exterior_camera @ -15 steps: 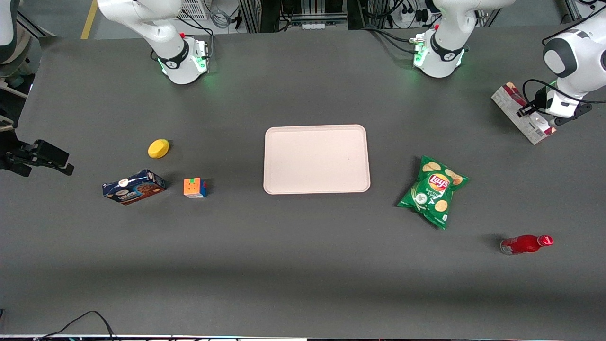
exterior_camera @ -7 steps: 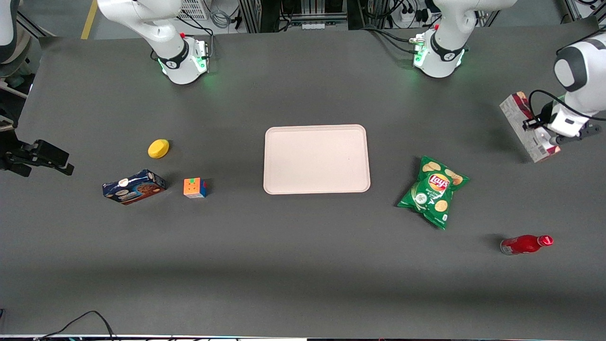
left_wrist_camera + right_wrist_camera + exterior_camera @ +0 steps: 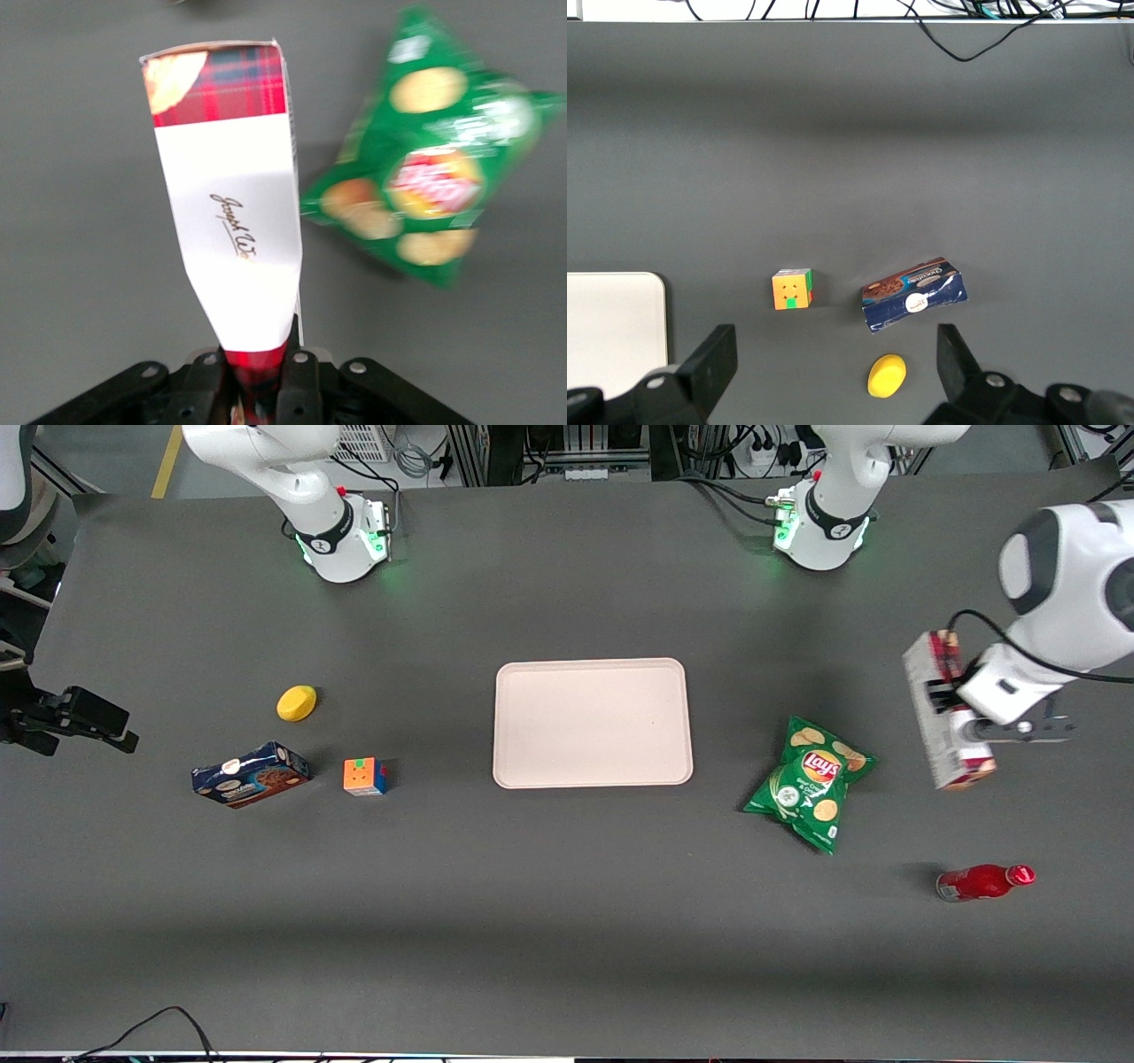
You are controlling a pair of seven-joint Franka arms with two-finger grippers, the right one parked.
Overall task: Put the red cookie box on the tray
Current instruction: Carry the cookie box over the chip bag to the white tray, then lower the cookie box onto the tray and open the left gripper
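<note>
The red cookie box [image 3: 941, 713] hangs in the air toward the working arm's end of the table, held by my left gripper [image 3: 955, 705], which is shut on it. In the left wrist view the red cookie box [image 3: 226, 195] shows its white label band and tartan end, and my gripper [image 3: 257, 376] pinches its red end between both fingers. The pale pinkish tray [image 3: 592, 723] lies flat at the table's middle with nothing on it, well away from the box.
A green chip bag [image 3: 811, 781] lies between the tray and the held box, also seen beside the box as the chip bag [image 3: 425, 177]. A red bottle [image 3: 983, 882] lies nearer the front camera. A yellow object [image 3: 297, 702], blue cookie box [image 3: 251, 774] and colour cube [image 3: 365, 776] sit toward the parked arm's end.
My left gripper has lifted the red cookie box and carried it nearer the front camera and slightly toward the tray; the box now hangs higher and more lengthwise.
</note>
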